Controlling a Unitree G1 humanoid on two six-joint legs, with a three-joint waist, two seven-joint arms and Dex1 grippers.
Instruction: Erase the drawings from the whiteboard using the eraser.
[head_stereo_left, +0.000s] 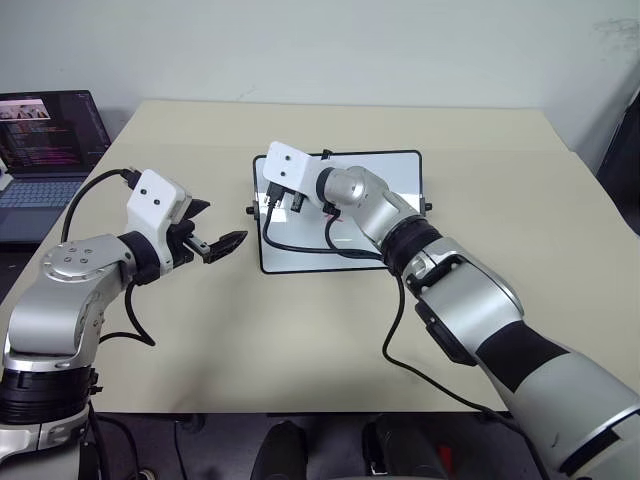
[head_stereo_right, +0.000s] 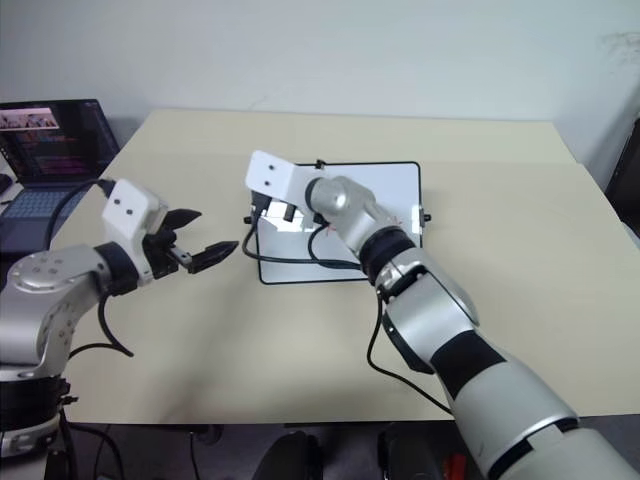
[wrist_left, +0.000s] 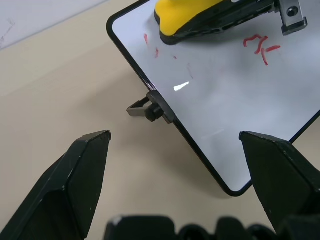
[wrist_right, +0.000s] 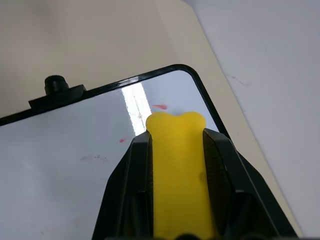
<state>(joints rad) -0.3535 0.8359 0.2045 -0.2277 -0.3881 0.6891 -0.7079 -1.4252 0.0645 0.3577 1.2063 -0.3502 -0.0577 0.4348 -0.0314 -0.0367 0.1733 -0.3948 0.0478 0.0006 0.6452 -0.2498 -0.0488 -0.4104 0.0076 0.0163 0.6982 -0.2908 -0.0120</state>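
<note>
The right hand (wrist_right: 175, 165) clamps the eraser (wrist_right: 177, 170) over the whiteboard (wrist_left: 225, 110), while the open left hand (head_stereo_left: 215, 235) hovers beside it.

A wide beige rectangular table (head_stereo_left: 300, 330) stands against a pale wall (head_stereo_left: 320, 45); an open dark laptop (head_stereo_left: 40, 150), screen lit, sits beside its far left corner.

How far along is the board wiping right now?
In hand: the right pincer grips the yellow eraser over the whiteboard corner. Faint smears suggest some wiping done. Left: red scribble and small red marks. Left pincer hangs open beside the board.
</note>
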